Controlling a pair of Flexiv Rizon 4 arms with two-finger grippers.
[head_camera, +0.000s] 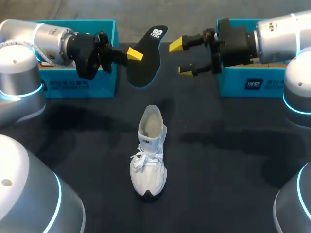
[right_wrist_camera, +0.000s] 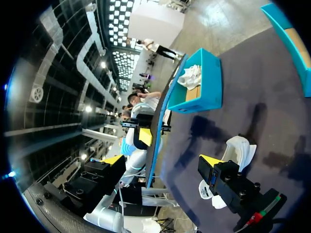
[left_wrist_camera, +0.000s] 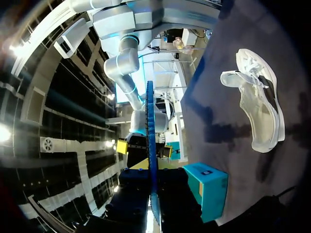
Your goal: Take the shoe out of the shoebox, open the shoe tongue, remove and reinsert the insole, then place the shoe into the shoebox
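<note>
While left end effector [head_camera: 134, 55] clamps insole [head_camera: 148, 58] | right end effector [head_camera: 181, 58] spread beside it

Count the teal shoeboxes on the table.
2: the left shoebox sits at the far left in the head view, the right shoebox at the far right. None seems hidden.

One white shoe [head_camera: 149, 155] on the one bench [head_camera: 233, 184]. One black insole [head_camera: 147, 57] (blue-edged, seen edge-on from both wrists). Two teal boxes: left shoebox [head_camera: 77, 83] and right shoebox [head_camera: 243, 81], one at each far corner. Two arms, hence two claws: left claw [head_camera: 133, 55], right claw [head_camera: 181, 58]. Two yellow tips [head_camera: 176, 44] per claw, three of the four visible from overhead.
</note>
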